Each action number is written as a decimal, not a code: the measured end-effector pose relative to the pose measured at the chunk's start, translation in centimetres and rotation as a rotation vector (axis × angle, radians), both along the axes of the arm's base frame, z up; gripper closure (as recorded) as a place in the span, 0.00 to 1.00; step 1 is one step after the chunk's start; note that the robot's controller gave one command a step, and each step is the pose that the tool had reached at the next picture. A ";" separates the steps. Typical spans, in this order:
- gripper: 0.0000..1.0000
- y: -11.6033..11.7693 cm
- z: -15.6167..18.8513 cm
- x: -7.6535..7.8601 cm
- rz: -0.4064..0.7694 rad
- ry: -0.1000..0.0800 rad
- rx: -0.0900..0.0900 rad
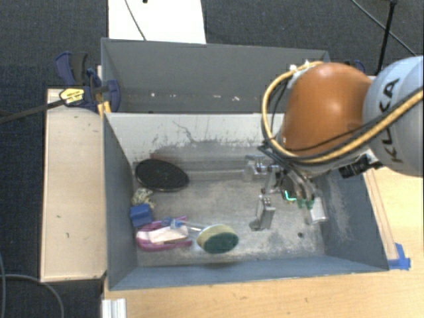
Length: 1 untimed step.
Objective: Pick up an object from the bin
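Note:
My gripper [286, 218] hangs over the right half of the bin floor, its two fingers spread apart with nothing between them. One fingertip [261, 221] points down toward bare metal, the other [317, 213] lies further right. The nearest loose thing is a round green and cream pad [217, 239] near the bin's front wall, to the left of and below the gripper. Beside the pad, further left, lies a pink and white bundle with a blue piece [161, 234].
A black oval disc [161, 175] rests at the back left of the floor. A small blue block [140, 212] and a small tan crumpled thing [142, 195] sit along the left wall. The arm's orange dome covers the bin's back right.

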State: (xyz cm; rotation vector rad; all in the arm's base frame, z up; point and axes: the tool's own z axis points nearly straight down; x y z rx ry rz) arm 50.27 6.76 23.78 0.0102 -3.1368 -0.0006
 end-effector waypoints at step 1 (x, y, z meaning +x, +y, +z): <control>0.00 5.7 -15.6 -1.6 -0.070 0.002 0.000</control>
